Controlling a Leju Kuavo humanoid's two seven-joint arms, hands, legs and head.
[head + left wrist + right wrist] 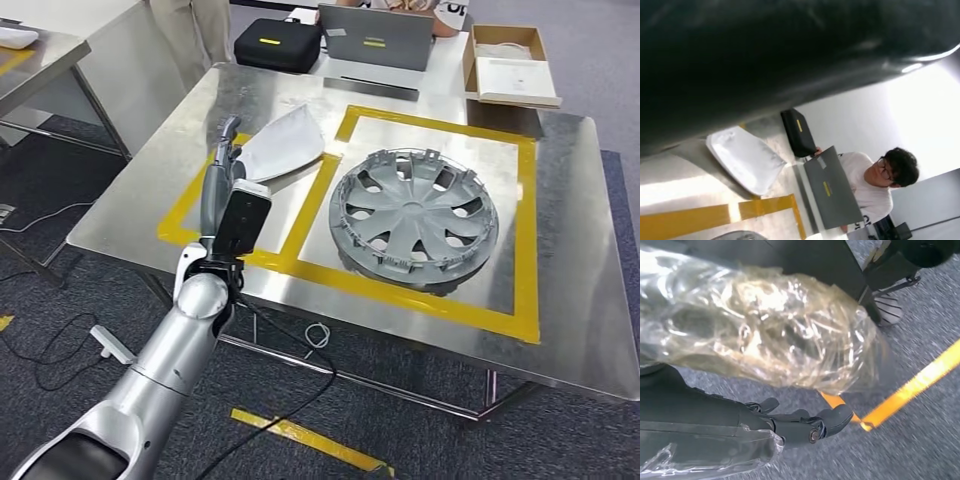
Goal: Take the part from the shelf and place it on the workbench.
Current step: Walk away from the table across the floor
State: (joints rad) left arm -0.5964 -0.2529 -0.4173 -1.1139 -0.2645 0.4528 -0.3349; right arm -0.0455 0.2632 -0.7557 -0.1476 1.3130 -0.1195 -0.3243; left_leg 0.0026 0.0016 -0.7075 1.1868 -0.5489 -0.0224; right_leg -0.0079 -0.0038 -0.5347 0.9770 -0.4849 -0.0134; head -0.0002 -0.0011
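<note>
Dark grey left hand (pixel 224 150) beside part (pixel 281 143)

The steel workbench (pixel 573 300) bears yellow tape (pixel 528 250), a hubcap (pixel 413 218) and a white part (pixel 283 143).

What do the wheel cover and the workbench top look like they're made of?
Wheel cover: likely moulded plastic, matte grey; even dull colour, thin spokes, clip tabs round the rim. Workbench: apparently metal sheet, perhaps stainless steel; brushed, scuffed, with soft reflections.
</note>
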